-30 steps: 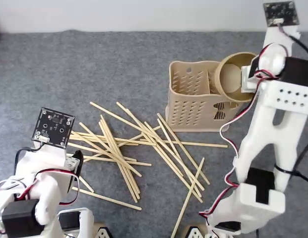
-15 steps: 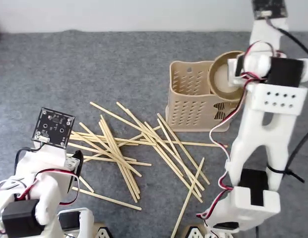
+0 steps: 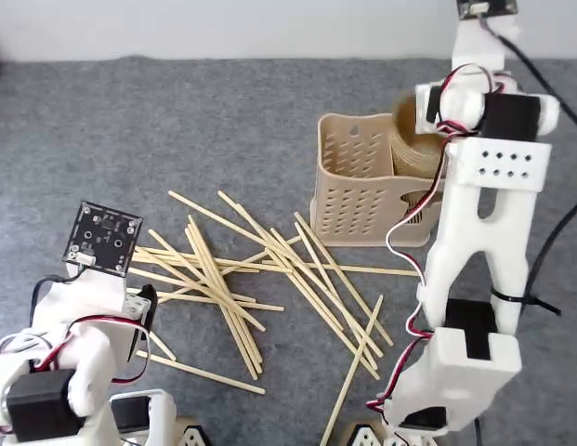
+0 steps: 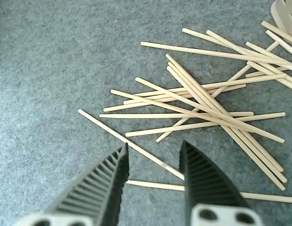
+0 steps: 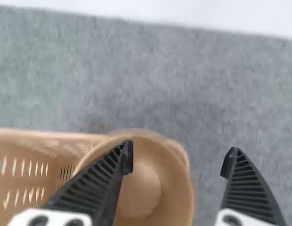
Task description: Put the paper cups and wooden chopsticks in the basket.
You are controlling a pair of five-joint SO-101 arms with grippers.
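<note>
right gripper (image 5: 180,148) above the basket (image 3: 362,200), fingers spread apart. paper cup (image 3: 411,139) in the basket's end compartment, below that gripper. left gripper (image 4: 154,147) parted, well away from the basket. chopsticks (image 3: 269,274) scattered beside the basket.

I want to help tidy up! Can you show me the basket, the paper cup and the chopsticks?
basket (image 3: 358,209), high view, on its holed front wall.
paper cup (image 3: 409,149), high view, on its side wall.
chopsticks (image 4: 202,114), left wrist view, in the middle of the crossed pile.
</note>
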